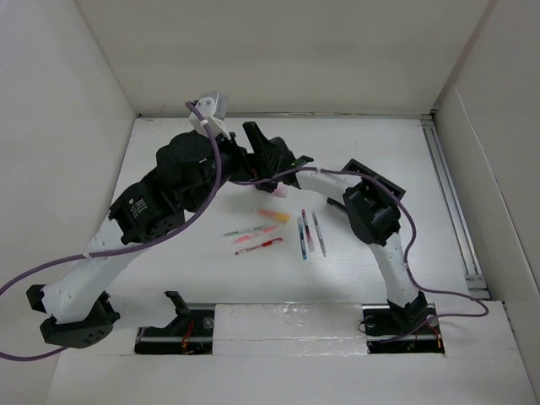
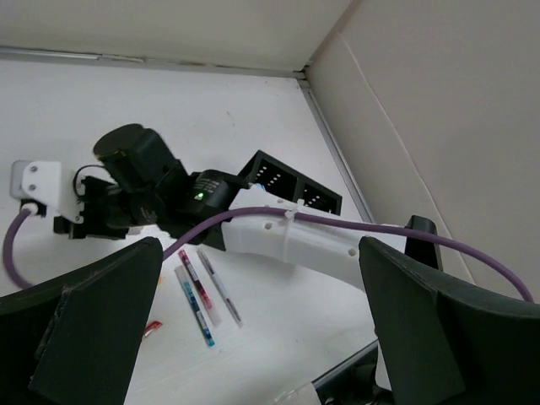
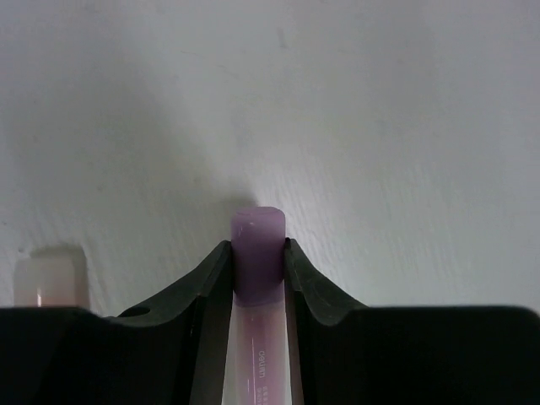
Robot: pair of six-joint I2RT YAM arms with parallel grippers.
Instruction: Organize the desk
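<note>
We count six slim pens (image 1: 307, 232) mid-frame on the matte white desk (image 1: 405, 143). The right gripper (image 3: 257, 253) clamps one purple-capped marker (image 3: 257, 229). The left gripper (image 2: 260, 253), raised, gapes empty.

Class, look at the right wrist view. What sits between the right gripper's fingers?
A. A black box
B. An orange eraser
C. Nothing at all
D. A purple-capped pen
D: the right gripper is shut on the purple-capped pen, whose cap juts out past the fingers.
</note>
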